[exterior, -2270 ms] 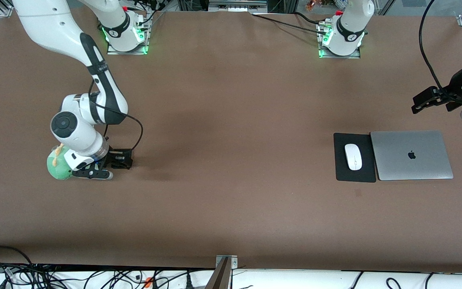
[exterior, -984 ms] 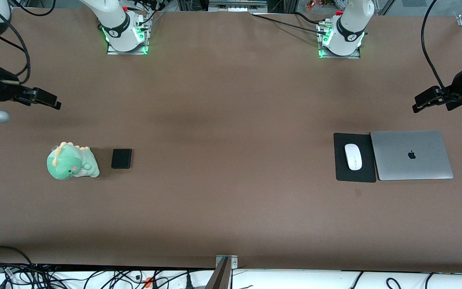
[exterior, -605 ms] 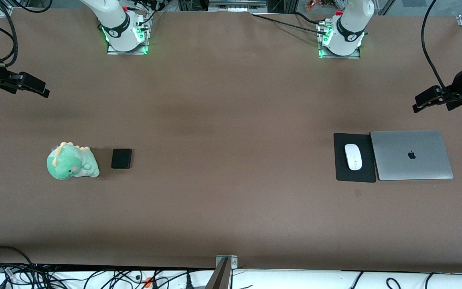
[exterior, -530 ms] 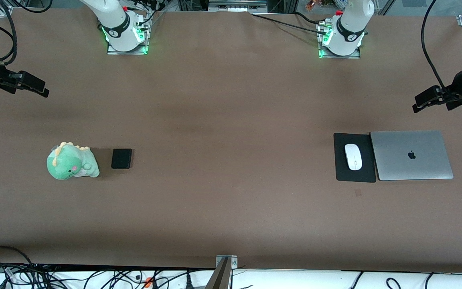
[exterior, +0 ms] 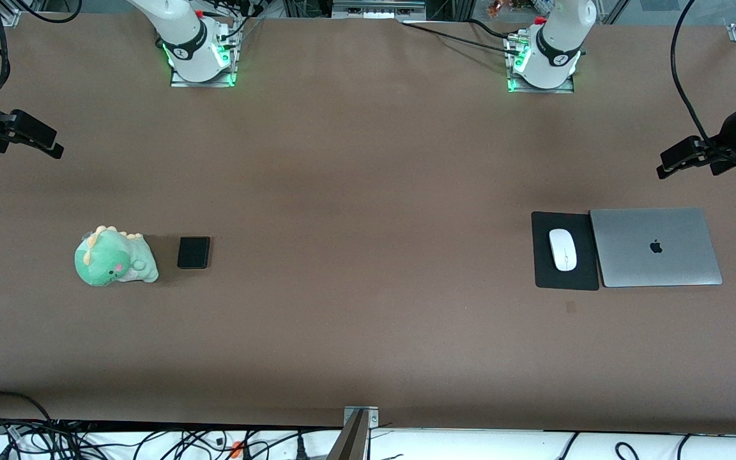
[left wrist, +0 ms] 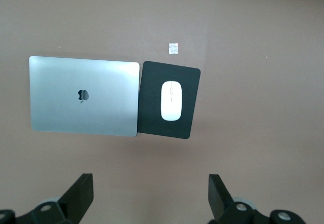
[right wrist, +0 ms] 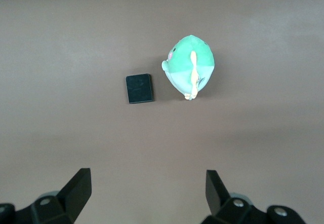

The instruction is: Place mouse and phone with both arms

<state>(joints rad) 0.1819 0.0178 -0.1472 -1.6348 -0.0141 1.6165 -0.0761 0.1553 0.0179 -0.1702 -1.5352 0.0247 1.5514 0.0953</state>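
Front view is showing the brown table (exterior: 368,191) taking up nearly everything, both arms pulled out to its ends and waiting high. Laptop (exterior: 655,247) is lying shut at the left arm's end, silver lid up. Mouse pad (exterior: 544,271) is sitting flat, touching the laptop's edge on the side toward the table's middle. Green plush dinosaur (exterior: 114,257) is lying at the right arm's end.

Left gripper (exterior: 684,160) is hanging over bare table near the laptop's corner, fingers spread wide, nothing between them. Right gripper (exterior: 26,135) is hanging over the table edge, well apart from the plush, fingers also spread wide and empty.

Mouse (exterior: 562,249) is resting on the pad, roughly centred, long axis running toward the front camera. Phone (exterior: 193,252) is lying flat just beside the plush, on the side toward the table's middle, not touching it.

Handling guess: mouse is looking light, hard and glossy, so likely slippery; pinching across the narrow sides at mid-length seems best. Phone is looking stiff, thin and matte, sitting low; gripping its two opposite long edges from above, fingers reaching right down to the table. Both are looking already placed.
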